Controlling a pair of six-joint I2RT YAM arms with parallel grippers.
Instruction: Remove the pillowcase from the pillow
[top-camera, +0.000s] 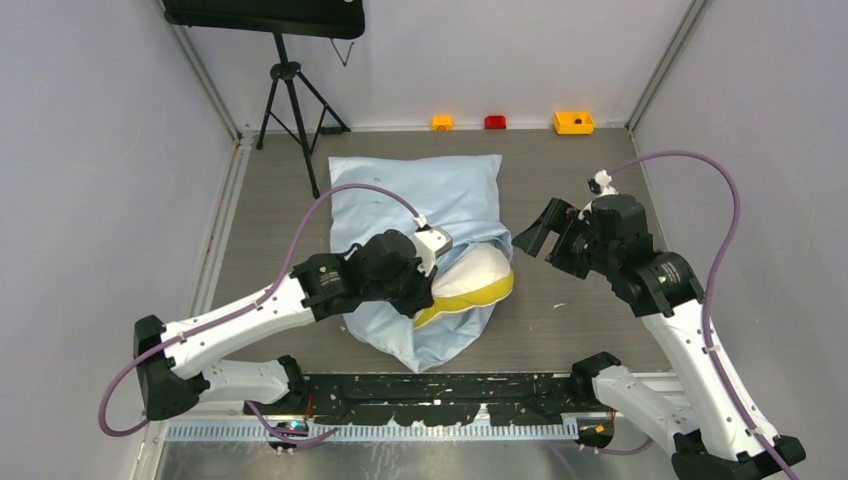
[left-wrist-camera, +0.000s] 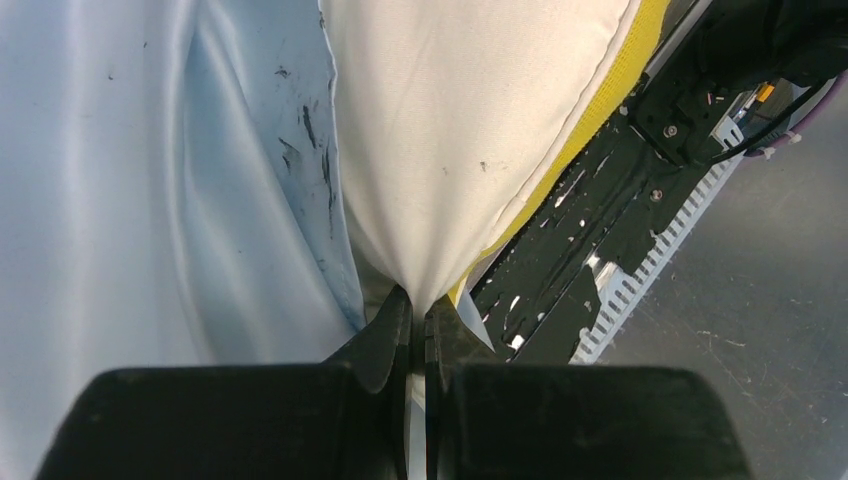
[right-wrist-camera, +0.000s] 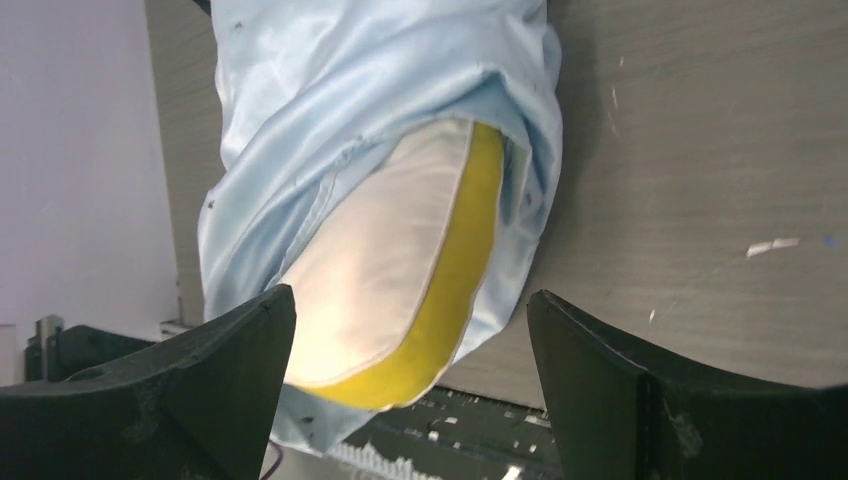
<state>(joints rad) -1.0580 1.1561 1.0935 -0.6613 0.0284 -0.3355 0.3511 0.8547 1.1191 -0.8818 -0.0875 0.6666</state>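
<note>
The pillowcase (top-camera: 420, 195) is found lying on the desk (top-camera: 580, 310), its long axis running from the far closed end to the near open mouth. The pillow (top-camera: 480, 275) is seen protruding from that mouth toward the near right, with white face and yellow band exposed. The left hand (left-wrist-camera: 418, 320) is noted clamped narrow on a pinch of the pillow's white cover beside the blue hem. The right hand (top-camera: 548, 242) is held wide and empty, just right of the mouth and clear of the fabric. It is judged the nearer free hand, with the hem lying to its left. No brand, label or legible writing is observed.
</note>
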